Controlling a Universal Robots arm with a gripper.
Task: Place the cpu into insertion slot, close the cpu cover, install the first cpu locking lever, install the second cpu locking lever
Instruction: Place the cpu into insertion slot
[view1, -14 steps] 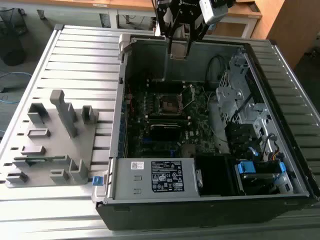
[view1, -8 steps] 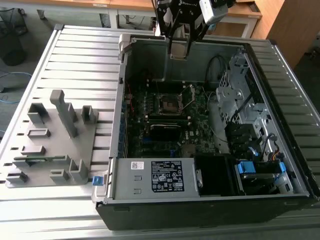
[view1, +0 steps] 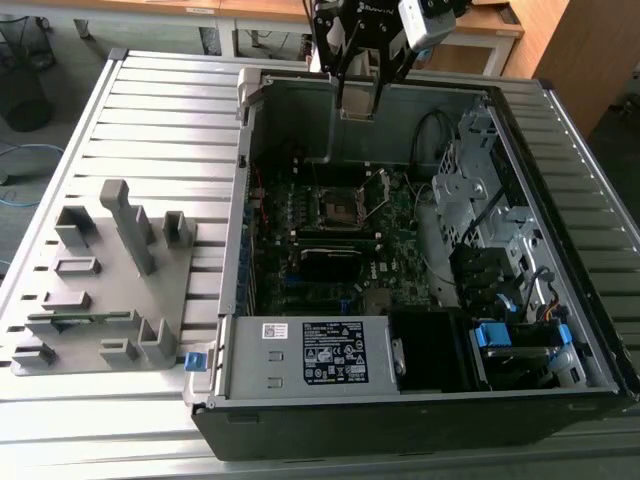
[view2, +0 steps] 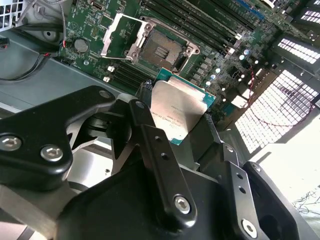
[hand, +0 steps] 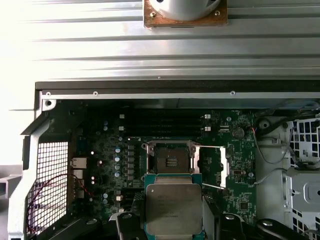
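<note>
My pincer (view1: 358, 98) hangs top-centre in the exterior view, clamped on the cpu (hand: 173, 210); inside the case (view1: 300, 120), the cpu cover (hand: 216, 165) stands open.

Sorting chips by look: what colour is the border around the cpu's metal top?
Green, around the silver-grey top of the cpu; clearest in the first wrist view.
</note>
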